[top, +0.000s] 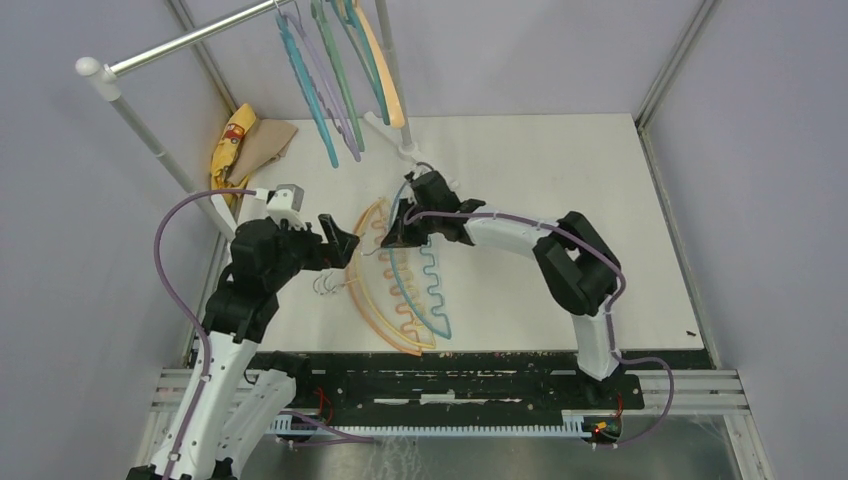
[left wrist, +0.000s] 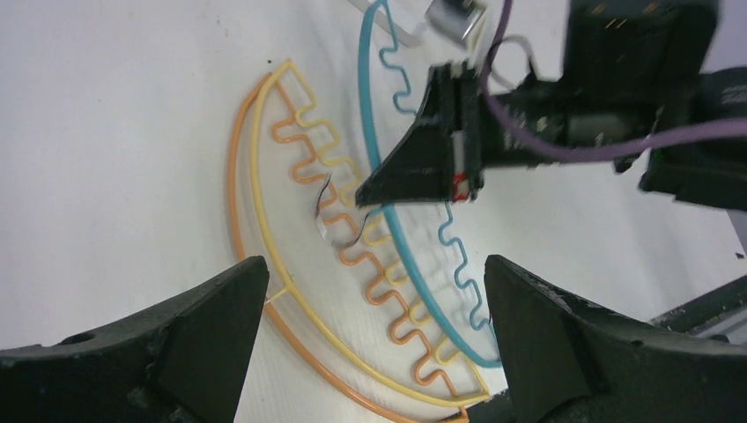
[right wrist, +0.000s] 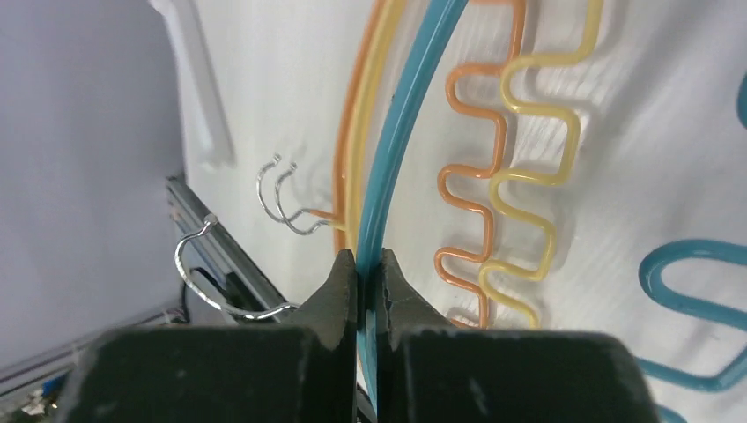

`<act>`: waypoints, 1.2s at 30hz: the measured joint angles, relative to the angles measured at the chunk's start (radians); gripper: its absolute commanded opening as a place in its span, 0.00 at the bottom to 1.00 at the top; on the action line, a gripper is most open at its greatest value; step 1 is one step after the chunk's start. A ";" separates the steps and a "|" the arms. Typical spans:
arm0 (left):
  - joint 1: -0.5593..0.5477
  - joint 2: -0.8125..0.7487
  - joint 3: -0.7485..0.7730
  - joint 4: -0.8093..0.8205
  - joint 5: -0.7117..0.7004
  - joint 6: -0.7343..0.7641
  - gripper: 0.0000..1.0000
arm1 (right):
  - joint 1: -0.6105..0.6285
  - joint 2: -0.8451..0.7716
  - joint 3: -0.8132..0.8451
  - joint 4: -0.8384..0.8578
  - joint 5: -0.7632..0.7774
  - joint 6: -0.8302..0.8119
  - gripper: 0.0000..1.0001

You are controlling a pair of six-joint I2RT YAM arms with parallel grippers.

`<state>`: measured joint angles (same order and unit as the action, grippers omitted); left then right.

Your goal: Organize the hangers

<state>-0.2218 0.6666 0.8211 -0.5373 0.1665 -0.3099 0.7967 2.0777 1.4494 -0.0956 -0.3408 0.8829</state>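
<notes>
Hangers point(right wrist: 551, 60) lie three together on the table point(top: 560, 180). The teal hanger point(right wrist: 390, 176) is the one being held: the right gripper point(right wrist: 370, 269) has its two fingers point(right wrist: 335, 291) pressed tight on the hanger's curved outer bar, with only the thin plastic between them. Whether that end is lifted off the table cannot be told.

Just to the side of the grip run the curved bars of the yellow hanger point(left wrist: 255, 176) and the orange hanger point(left wrist: 232, 176), one nested inside the other, with their wavy bars side by side. Two small metal hooks point(right wrist: 277, 189) stick out together from their curved side.

The left gripper point(left wrist: 374, 273) hangs above the yellow and orange pair with its fingers point(left wrist: 203, 335) spread wide and nothing between them. From above, it sits just beside the orange hanger's outer curve, near the hooks and facing the right gripper across the pile.

Farther back, a silver rail point(top: 190, 40) on a white pole point(top: 150, 130) carries the hung hangers point(top: 325, 95). They are in teal, purple, green and pale orange, and all slant down toward the table. A yellow and tan cloth point(top: 245, 145) lies at the far left of the table by the pole.
</notes>
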 measured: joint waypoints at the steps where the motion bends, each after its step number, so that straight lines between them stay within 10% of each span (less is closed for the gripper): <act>1: 0.000 -0.005 -0.013 0.008 0.021 0.000 0.99 | -0.018 -0.040 -0.021 0.009 0.006 0.008 0.01; 36: -0.010 0.027 -0.239 0.212 0.071 -0.055 0.94 | -0.042 -0.097 0.036 0.652 -0.055 0.682 0.01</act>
<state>-0.2317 0.6933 0.5819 -0.3248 0.2371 -0.3645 0.7544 1.9804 1.4853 0.5564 -0.3962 1.5650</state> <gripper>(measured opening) 0.991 0.056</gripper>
